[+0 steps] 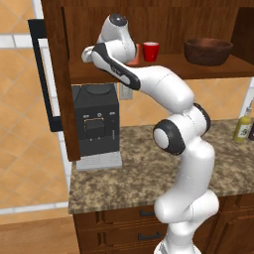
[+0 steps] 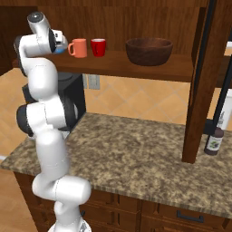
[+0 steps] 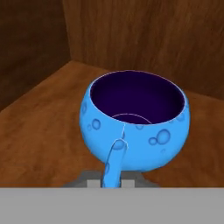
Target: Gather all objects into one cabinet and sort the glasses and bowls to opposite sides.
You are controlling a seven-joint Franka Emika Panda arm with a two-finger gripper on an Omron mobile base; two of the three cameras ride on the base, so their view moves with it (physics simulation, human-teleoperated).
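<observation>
**Blue vessel held at left end of cabinet shelf**

The gripper [image 3: 112,181] is seen clenched on the handle of the blue vessel [image 3: 135,127]; jaws are pinched nearly together on that thin handle. In the hand view the vessel sits upright on the shelf [image 3: 39,135], close to the corner where the cabinet's side wall and back wall meet; bare shelf wood is visible to both sides of it & behind it.

In the right base view the hand is placed at the shelf's left end, just left of the pink cup [image 2: 78,47]. The red cup [image 2: 98,47] stands just beside the pink one, a small gap between. The brown bowl [image 2: 149,50] is set well apart to the right, near the shelf's front edge. Open shelf is left between red cup & bowl.

The cabinet door [image 1: 62,79] is swung wide open w/ its black handle [image 1: 42,74] outward. Below, the counter [image 2: 136,149] carries a coffee machine [image 1: 95,124] under the shelf's left end.
</observation>
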